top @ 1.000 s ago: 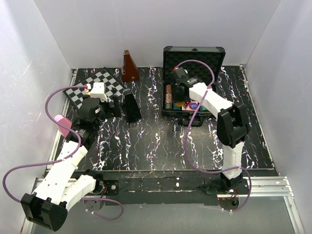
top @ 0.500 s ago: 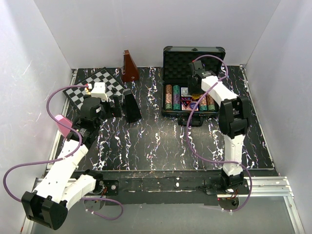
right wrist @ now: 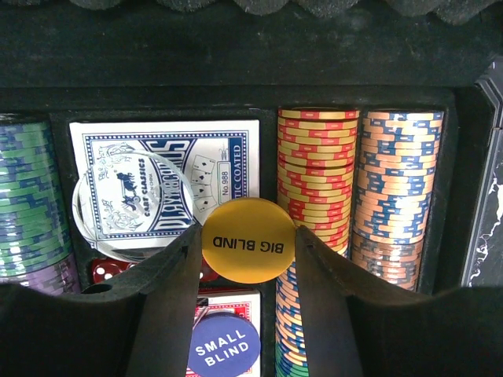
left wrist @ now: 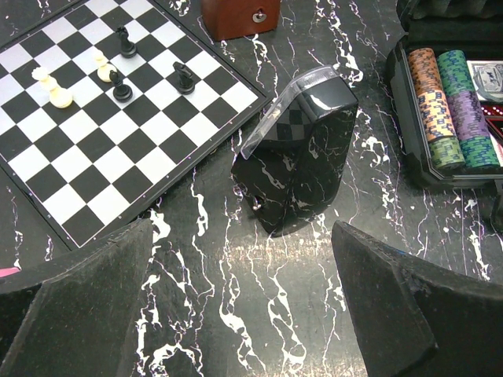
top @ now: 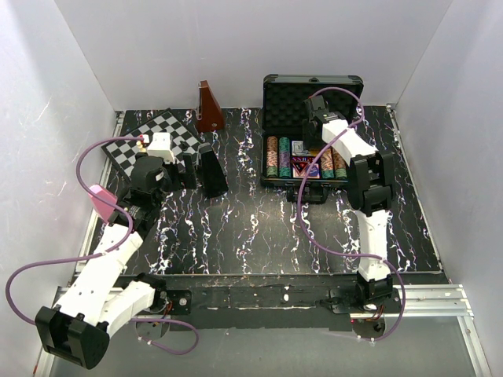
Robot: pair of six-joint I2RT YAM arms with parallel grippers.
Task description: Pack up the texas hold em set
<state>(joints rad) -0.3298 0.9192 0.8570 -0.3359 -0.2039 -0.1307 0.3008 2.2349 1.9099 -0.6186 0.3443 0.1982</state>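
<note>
Currently the right gripper (right wrist: 247, 236) pinches a yellow round "BIG BLIND" button (right wrist: 248, 245) by its edges, just above the open black hard case with foam lining (top: 291, 98) at the far right of the marbled black tabletop (top: 251, 228). Below it lie a blue-backed card deck (right wrist: 157, 153), striped poker chip rows (right wrist: 318, 165), small red dice (right wrist: 100, 271) and a blue "SMALL BLIND" button (right wrist: 226, 349). On the left, the left gripper (left wrist: 241, 236) is spread wide, holding nothing, beside the black-and-white chessboard (left wrist: 102, 133) and facing a glossy black wedge-shaped box (left wrist: 302, 157).
</note>
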